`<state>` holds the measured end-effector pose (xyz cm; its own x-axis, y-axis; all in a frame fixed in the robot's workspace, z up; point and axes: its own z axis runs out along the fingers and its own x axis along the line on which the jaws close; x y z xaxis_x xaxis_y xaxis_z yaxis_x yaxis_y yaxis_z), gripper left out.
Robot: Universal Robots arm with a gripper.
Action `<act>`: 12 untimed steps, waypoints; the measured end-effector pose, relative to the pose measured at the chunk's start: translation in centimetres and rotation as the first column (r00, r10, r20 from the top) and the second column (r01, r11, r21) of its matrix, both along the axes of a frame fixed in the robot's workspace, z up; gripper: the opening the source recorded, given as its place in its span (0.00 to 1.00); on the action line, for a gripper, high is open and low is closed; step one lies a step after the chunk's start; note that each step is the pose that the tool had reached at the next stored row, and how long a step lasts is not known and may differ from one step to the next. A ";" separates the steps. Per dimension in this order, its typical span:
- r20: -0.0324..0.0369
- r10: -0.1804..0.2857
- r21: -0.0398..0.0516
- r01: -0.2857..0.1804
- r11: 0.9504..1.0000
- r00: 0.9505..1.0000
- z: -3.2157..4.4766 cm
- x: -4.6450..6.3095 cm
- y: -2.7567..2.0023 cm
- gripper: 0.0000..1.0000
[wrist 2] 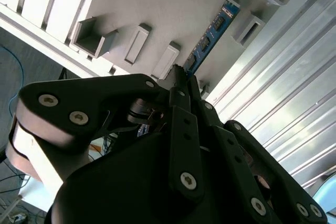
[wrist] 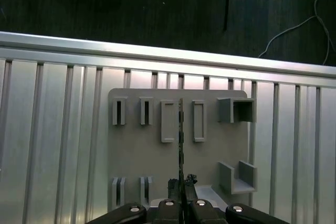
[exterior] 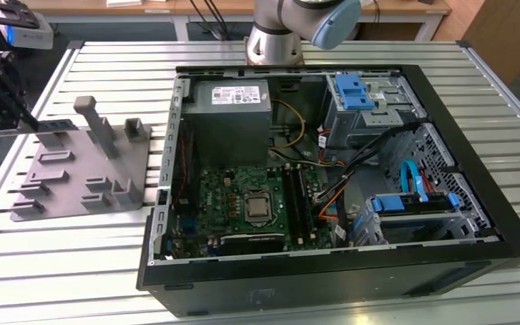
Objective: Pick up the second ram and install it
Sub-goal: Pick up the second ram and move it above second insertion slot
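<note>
Over the grey tray [exterior: 72,181] at the exterior view's left, the gripper [wrist 2: 180,75] has its fingers pinched tight on one short end of the second ram [wrist 2: 210,32]. The thin blue strip juts out from the fingertips above the tray's slots. In the first wrist view it shows edge-on, in line with the closed jaws. Whether it is fully clear of the tray I cannot tell. The open computer case [exterior: 332,281] lies well apart, toward the exterior view's right.

The strip looks very light and stiff, yet thin enough to snap or twist if levered. Its chips and contact edge are likely delicate, so the short ends and bare board edges seem the best places to take hold, with a firm, level grip
</note>
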<state>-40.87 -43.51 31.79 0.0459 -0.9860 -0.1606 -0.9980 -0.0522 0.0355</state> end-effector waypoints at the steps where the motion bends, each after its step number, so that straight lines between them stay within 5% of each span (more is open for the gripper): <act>1: 0.000 0.000 0.001 0.000 1.000 1.000 0.11 0.0 0.00 0.14; 12: 0.000 0.000 0.012 0.000 1.000 1.000 1.26 0.0 0.00 0.14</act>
<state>-40.87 -43.51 33.05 0.0459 -0.9839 -0.1725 -0.9980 -0.0527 0.0349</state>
